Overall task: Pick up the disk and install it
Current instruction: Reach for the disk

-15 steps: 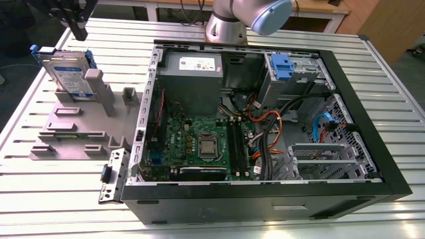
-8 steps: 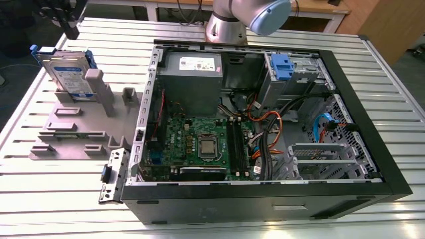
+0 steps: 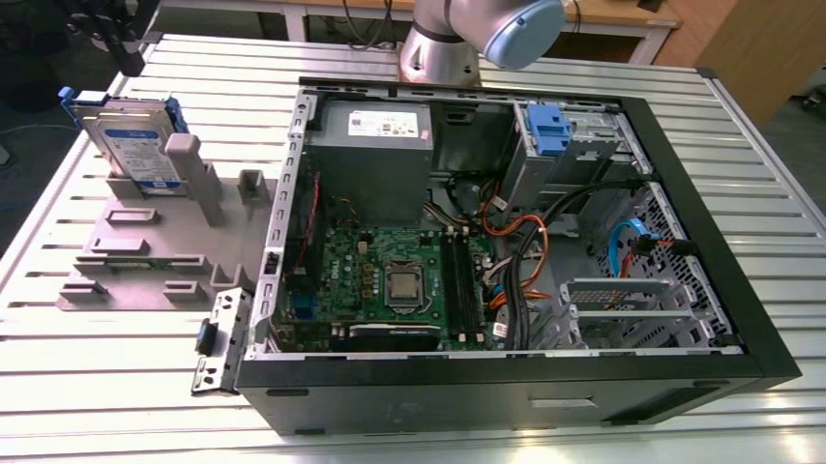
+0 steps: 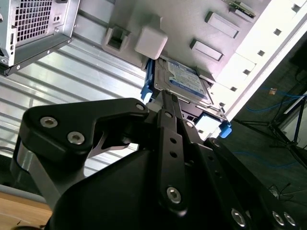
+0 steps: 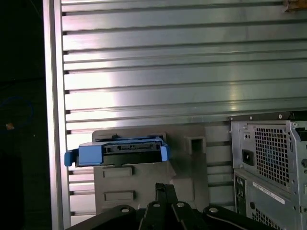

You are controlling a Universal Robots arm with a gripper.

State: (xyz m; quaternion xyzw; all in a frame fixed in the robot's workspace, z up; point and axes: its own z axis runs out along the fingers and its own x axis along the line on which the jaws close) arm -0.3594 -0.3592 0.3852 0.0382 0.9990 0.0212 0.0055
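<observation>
The slatted metal table [image 3: 116, 387] carries an open black computer case [image 3: 516, 387], and off the case, at the exterior view's left, a grey slotted stand [image 3: 142, 261]. The disk [image 3: 130, 145] stands on edge in one of the stand's slots, outside the case, so the work seems to be at the pick-up step, with nothing installed yet. In both wrist views the gripper [image 5: 164, 188] points towards the stand with its fingers [image 4: 168, 120] drawn close together and nothing between them. The disk [image 5: 117, 151] lies ahead of the fingertips and apart from them, with bare stand between. By my judgement, a grasp calls for the fingers to part wide enough to straddle the drive's thin body, lined up square with its upper edge and clear of the stand's posts. The exterior view alone gives the case's open inside, with a lone blue bracket [image 3: 548, 130] in the drive bay. The second wrist view gives the disk's labelled face [image 4: 184, 81] just past the fingertips, while the first wrist view gives it edge-on, its blue carrier ends to either side.
</observation>
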